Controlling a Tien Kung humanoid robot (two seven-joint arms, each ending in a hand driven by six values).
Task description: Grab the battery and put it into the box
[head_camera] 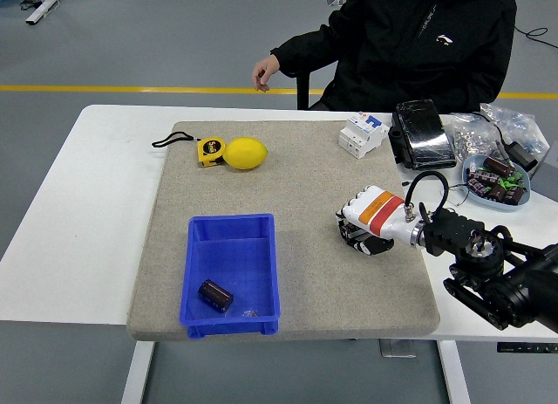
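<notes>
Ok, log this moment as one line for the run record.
right hand: curled over battery on mat | blue box: holds one battery | left hand: out of view | person: seated far side

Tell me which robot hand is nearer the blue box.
Right. The right hand sits on the mat to the right of the blue box, apart from it. The left hand is not in view.

We see a coarse, matt grey cloth mat [288, 247] over the smooth white table [96, 203]. The blue box [231, 273] looks like glossy plastic, the battery [214, 295] inside it dark and shiny. The right hand [370, 222] has a smooth white plastic shell; the lemon [246, 154] looks waxy.
</notes>
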